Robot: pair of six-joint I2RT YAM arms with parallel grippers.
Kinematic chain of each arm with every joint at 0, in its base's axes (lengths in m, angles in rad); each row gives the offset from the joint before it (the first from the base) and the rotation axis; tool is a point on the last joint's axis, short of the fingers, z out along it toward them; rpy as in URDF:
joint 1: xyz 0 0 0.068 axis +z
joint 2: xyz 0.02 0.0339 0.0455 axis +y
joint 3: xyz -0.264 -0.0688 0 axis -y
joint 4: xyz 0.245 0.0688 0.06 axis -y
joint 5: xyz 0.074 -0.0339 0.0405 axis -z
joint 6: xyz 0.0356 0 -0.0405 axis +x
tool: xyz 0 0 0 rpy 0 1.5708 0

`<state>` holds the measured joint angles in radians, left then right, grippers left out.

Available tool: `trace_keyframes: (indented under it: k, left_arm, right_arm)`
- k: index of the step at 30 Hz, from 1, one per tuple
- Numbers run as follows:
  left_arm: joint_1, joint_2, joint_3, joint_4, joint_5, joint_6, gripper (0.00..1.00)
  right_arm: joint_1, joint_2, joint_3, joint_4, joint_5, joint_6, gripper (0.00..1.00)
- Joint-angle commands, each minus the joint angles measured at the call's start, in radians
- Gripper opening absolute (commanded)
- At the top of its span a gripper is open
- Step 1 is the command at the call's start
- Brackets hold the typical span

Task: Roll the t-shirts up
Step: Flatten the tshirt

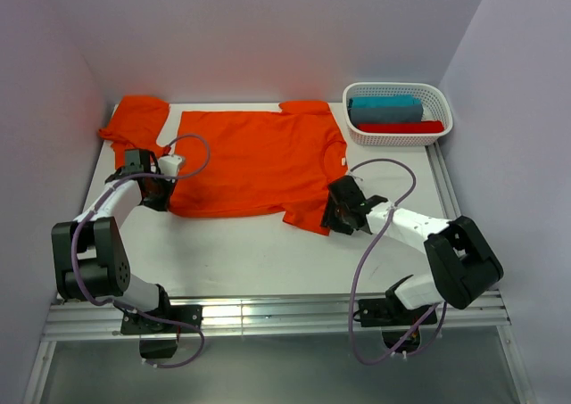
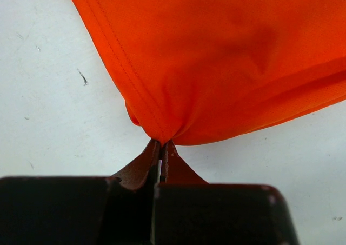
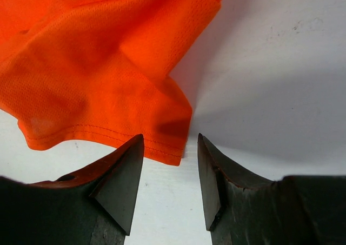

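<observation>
Top view: the orange t-shirt [image 1: 254, 159] lies spread on the desk [image 1: 250, 252], with the left end effector [image 1: 153, 193] at its near-left corner and the right end effector [image 1: 339, 212] at a sleeve.
Left wrist: the jaws are pinched tight on the hem corner.
Right wrist: the jaws stand apart, with the sleeve hem just ahead and not gripped.

Orange t-shirt [image 2: 227, 55]: fills upper centre and right of frame, stitched hem running diagonally down from upper left, corner gathered at lower centre. Left gripper [image 2: 161, 157]: dark jaws pinched closed on that corner. White table [image 2: 48, 104]: left side, faintly scuffed.
</observation>
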<state>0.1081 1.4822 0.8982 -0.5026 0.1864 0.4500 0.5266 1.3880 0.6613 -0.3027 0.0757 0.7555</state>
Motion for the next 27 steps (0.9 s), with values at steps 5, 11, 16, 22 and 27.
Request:
trace_keyframes:
  k: [5, 11, 16, 22, 27]
  left_arm:
    - [0.005, -0.043, -0.028, -0.005, 0.007, 0.006, 0.0]
    - [0.004, -0.062, -0.059, 0.007, -0.008, 0.01, 0.0]
    - [0.004, -0.083, -0.094, 0.025, -0.03, 0.016, 0.0]
    - [0.004, -0.122, -0.128, 0.036, -0.045, 0.024, 0.0]
    - [0.005, -0.164, -0.156, 0.05, -0.065, 0.033, 0.0]
  right_arm:
    - [0.049, 0.008, -0.04, 0.046, 0.059, 0.05, 0.47]
    - [0.075, 0.009, -0.055, 0.057, 0.071, 0.073, 0.2]
    - [0.118, -0.064, -0.058, 0.017, 0.113, 0.107, 0.0]
    - [0.173, -0.271, -0.092, -0.076, 0.15, 0.166, 0.0]
    - [0.213, -0.479, -0.16, -0.171, 0.173, 0.228, 0.0]
